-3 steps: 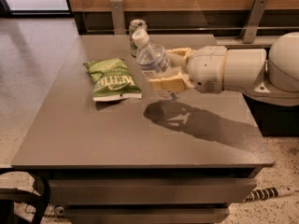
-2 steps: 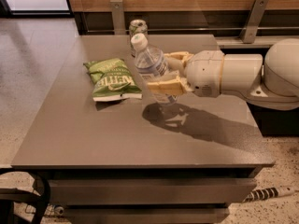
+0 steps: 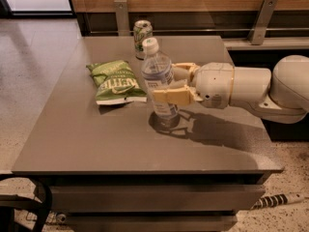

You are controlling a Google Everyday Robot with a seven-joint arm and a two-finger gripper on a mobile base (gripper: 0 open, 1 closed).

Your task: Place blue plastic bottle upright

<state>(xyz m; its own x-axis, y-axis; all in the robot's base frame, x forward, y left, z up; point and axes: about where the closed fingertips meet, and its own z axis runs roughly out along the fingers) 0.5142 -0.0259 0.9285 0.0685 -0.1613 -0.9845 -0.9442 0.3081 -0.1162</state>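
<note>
The blue plastic bottle (image 3: 158,76), clear with a white cap and a white-blue label, stands almost upright near the middle of the grey table (image 3: 96,139), leaning slightly left. Its base is at or just above the tabletop. My gripper (image 3: 170,83) comes in from the right and is shut on the bottle's middle, with one tan finger (image 3: 171,95) across the front and the other behind it.
A green chip bag (image 3: 116,82) lies just left of the bottle. A green-white soda can (image 3: 142,35) stands behind it at the table's far edge. A railing with metal posts runs behind the table. My white arm (image 3: 251,87) spans the table's right side.
The bottle has swung from tilted to nearly upright and come down and left toward the tabletop, held in my gripper.
</note>
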